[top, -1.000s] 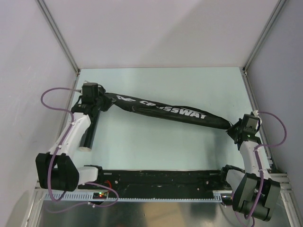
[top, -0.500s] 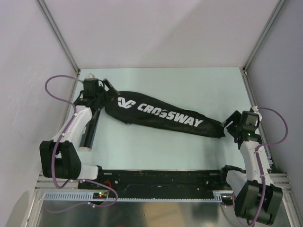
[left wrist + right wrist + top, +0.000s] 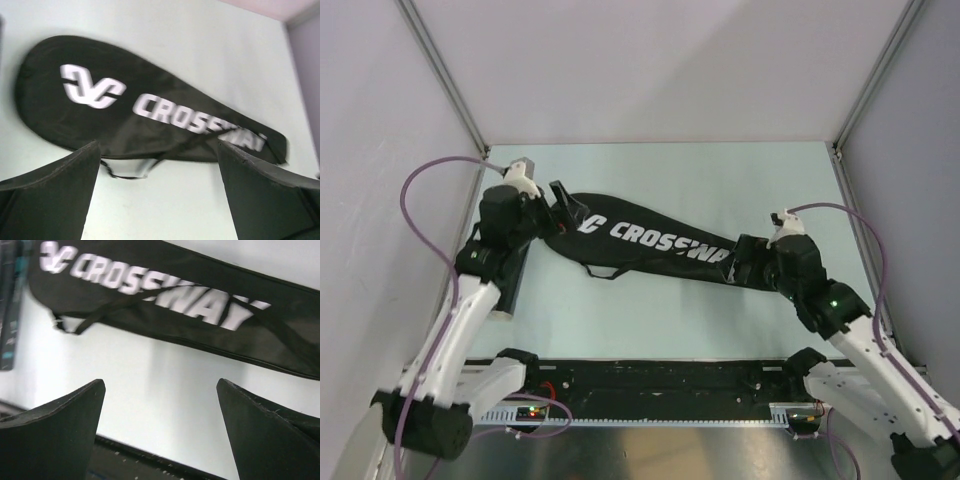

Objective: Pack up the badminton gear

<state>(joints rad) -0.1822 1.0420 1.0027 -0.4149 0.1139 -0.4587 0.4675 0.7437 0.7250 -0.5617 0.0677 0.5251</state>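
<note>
The long black "CROSSWAY" racket bag (image 3: 650, 245) lies flat on the pale table, wide end to the left, its thin strap (image 3: 610, 270) looped out at the near side. My left gripper (image 3: 563, 203) hovers open over the bag's wide end, holding nothing. In the left wrist view the bag (image 3: 150, 115) shows beyond the spread left gripper (image 3: 157, 150). My right gripper (image 3: 745, 262) is open above the narrow end. The right wrist view shows the bag (image 3: 200, 305) beyond the empty right gripper (image 3: 160, 385). A black tube (image 3: 508, 285) lies under my left arm, partly hidden.
A black rail (image 3: 660, 375) runs along the table's near edge between the arm bases, and also shows as the rail (image 3: 150, 460) at the bottom of the right wrist view. Grey walls close in the table on the left, back and right.
Both grippers have opened and let go of the bag's ends. The bag has dropped flat onto the table. Both arms have risen and swung inward over it.
</note>
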